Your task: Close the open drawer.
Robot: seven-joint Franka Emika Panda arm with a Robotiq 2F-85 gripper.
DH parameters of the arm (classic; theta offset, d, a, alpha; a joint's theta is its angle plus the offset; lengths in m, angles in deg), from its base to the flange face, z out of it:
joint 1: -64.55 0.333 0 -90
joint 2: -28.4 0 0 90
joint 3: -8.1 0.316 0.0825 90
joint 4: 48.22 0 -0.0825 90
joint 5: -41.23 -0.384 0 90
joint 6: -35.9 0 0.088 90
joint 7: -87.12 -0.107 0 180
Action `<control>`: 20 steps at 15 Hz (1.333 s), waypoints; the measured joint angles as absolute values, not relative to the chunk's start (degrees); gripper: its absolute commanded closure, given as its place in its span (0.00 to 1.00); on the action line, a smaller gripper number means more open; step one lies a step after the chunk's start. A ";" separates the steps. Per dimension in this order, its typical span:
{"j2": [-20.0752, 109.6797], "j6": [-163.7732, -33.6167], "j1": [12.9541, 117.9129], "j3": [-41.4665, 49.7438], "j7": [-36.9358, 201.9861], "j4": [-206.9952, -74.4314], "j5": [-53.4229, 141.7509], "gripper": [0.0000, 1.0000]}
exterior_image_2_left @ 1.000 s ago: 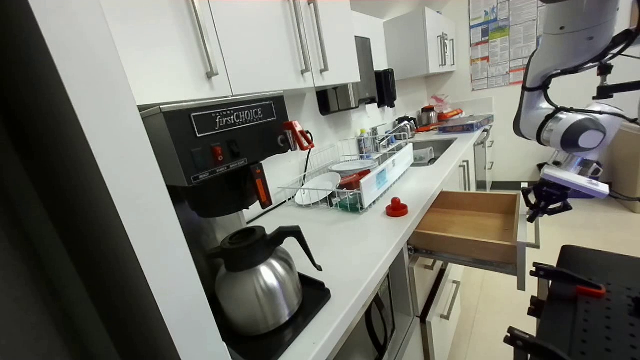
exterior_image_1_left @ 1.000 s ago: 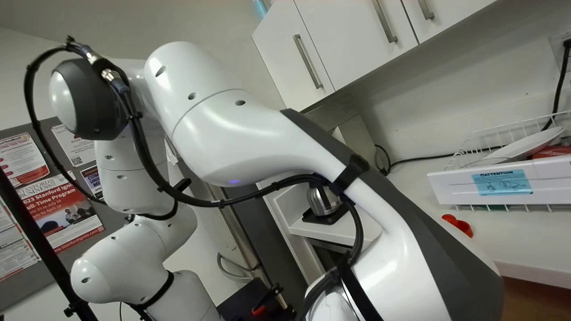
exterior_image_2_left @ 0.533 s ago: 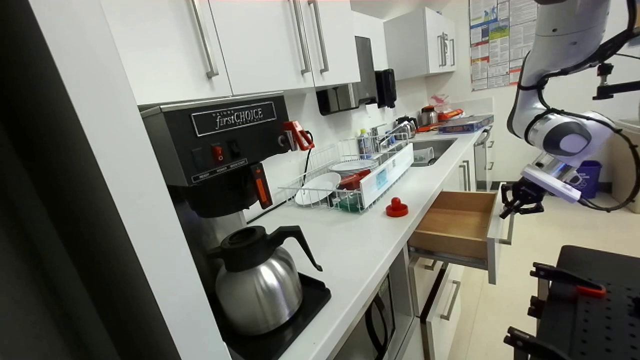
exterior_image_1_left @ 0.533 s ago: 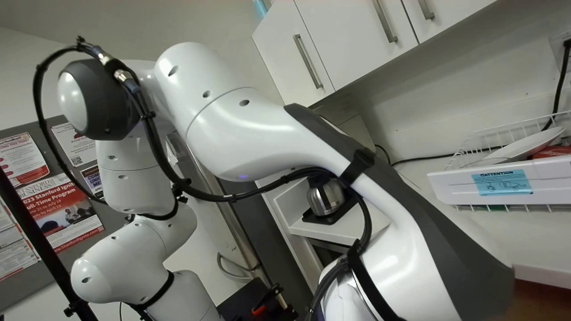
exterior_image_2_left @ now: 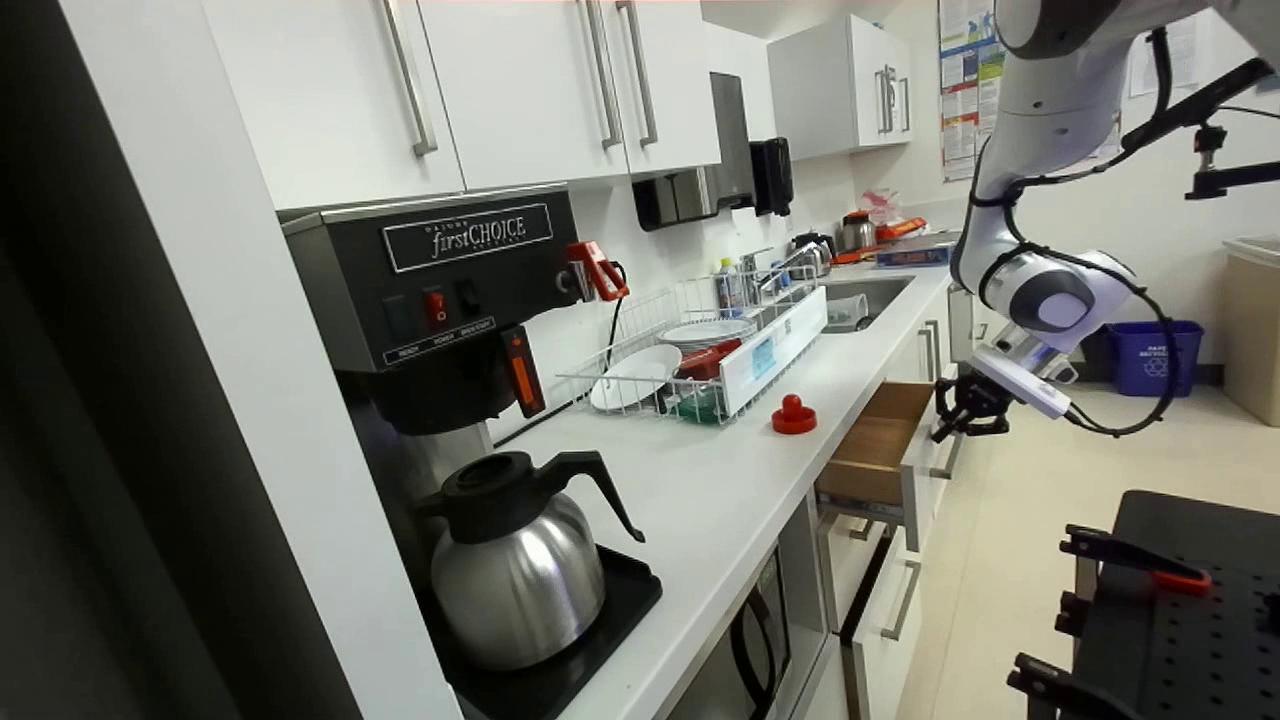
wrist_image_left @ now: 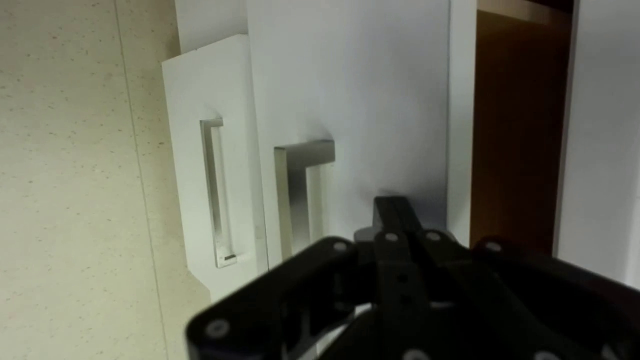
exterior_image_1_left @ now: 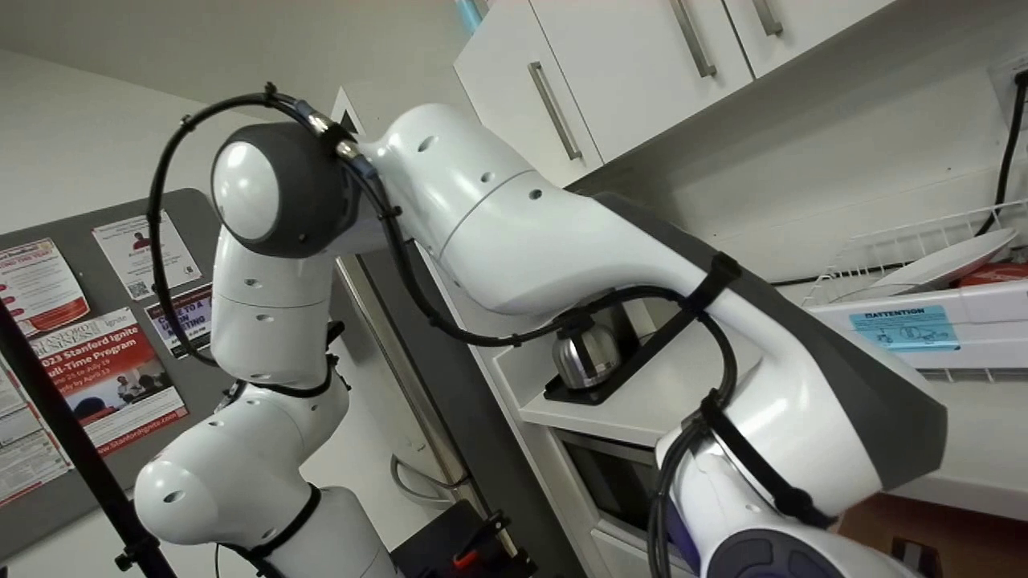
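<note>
The drawer's white front point(exterior_image_2_left: 912, 485) stands out from the cabinet under the counter in an exterior view, so the drawer is partly open. Its bare wooden inside point(exterior_image_2_left: 872, 440) shows behind the front. My gripper point(exterior_image_2_left: 940, 436) is at the outer face of the front, near its top edge. In the wrist view the gripper point(wrist_image_left: 397, 201) has its fingers together with nothing between them. Their tips appear to touch the drawer front point(wrist_image_left: 380, 100), between the silver handle point(wrist_image_left: 297, 195) and the top edge. The dark drawer inside point(wrist_image_left: 520, 140) shows to the right. The drawer is mostly hidden in the remaining view.
A lower drawer point(exterior_image_2_left: 890, 640) stands out slightly below. The white counter point(exterior_image_2_left: 650, 490) carries a dish rack point(exterior_image_2_left: 770, 350), a red knob-like object point(exterior_image_2_left: 793, 416) and a coffee pot point(exterior_image_2_left: 520, 580). A black perforated board point(exterior_image_2_left: 1200, 620) with clamps stands at the lower right.
My arm has moved toward the cabinet. The drawer has slid inward with the gripper against its front, from far open to less open.
</note>
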State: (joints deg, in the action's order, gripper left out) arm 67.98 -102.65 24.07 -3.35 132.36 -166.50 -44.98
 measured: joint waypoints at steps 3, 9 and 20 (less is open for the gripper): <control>71.81 -102.65 27.38 -3.72 129.88 -160.93 -45.44 1.00; 77.78 -101.98 29.37 -3.76 129.56 -151.16 -46.44 1.00; 55.37 -96.35 33.33 -14.44 142.20 -171.17 -28.15 1.00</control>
State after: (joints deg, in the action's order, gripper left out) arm 55.37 -96.35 33.33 -14.44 142.20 -171.17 -28.15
